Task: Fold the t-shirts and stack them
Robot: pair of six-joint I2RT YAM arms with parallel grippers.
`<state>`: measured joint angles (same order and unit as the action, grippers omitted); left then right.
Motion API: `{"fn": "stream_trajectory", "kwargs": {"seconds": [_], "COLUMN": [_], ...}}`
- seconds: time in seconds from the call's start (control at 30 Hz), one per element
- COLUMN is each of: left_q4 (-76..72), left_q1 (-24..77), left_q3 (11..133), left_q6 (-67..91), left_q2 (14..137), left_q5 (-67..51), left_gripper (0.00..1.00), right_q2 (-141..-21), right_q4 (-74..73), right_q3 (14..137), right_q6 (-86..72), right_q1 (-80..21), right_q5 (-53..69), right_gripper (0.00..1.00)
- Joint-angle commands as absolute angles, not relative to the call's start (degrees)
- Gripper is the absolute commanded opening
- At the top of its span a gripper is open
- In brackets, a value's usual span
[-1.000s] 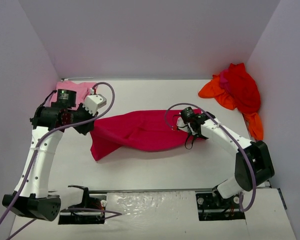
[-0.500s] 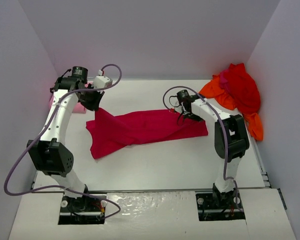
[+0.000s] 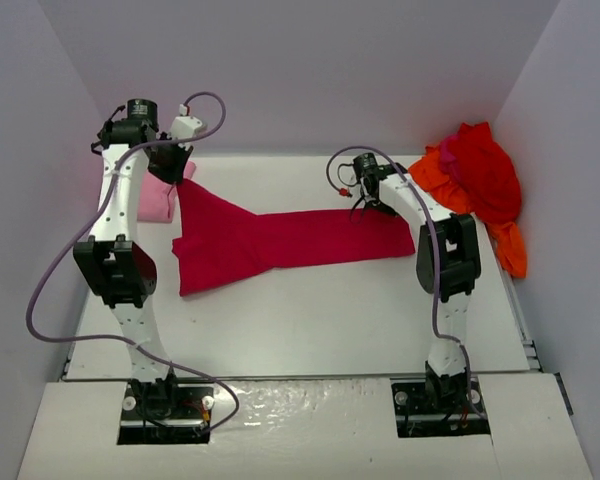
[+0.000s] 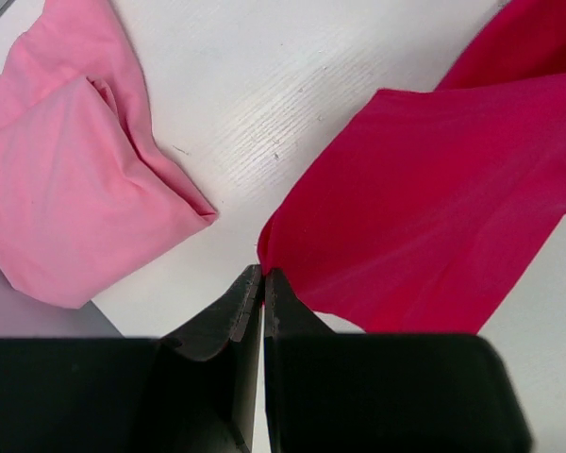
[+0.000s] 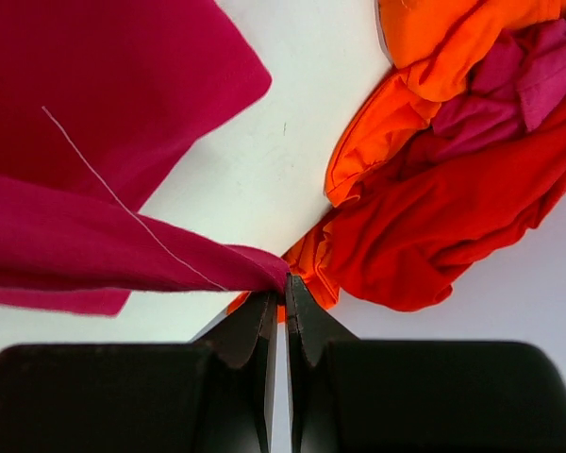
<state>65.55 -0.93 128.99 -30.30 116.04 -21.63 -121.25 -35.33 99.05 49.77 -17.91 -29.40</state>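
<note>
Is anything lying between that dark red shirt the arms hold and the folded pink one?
Nothing visible. The left gripper and right gripper each pinch an edge of the crimson shirt; only a strip of bare table separates it from the pink shirt.

Locate the crimson-magenta t-shirt point(image 3: 280, 240) stretched lengthwise across the centre of the top view. You see the light pink t-shirt point(image 3: 158, 198) folded at upper left. The red t-shirt point(image 3: 485, 180) and orange t-shirt point(image 3: 430, 178) lie crumpled together at upper right.

No readable text, labels or numbers — none anywhere
</note>
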Motion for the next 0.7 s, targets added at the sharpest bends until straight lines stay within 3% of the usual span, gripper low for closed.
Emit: {"fn": "stream_trajectory", "kwargs": {"seconds": [0.0,0.37,0.67], "left_q4": [69.5,65.4,68.3], "left_q1": [-1.6,-0.7,-0.6], "left_q3": [138.3,141.2,150.6], "left_q6": [-31.3,-30.8,-31.6], "left_q2": [123.5,131.6,136.1], "left_q5": [-23.6,-24.1,-24.4], "left_gripper": [0.00,0.00,0.00], "right_q2": [-127.0,-137.3,-136.8], "right_q4": [-38.0,-38.2,-38.3], "right_q3": [104.5,113.1,117.1], "right_q6": [49.6,48.5,47.7], "right_q1": [-17.6,-17.5,-17.1], "right_q5": [-31.0,-31.0,-34.3], "right_gripper": [0.00,0.00,0.00]}}
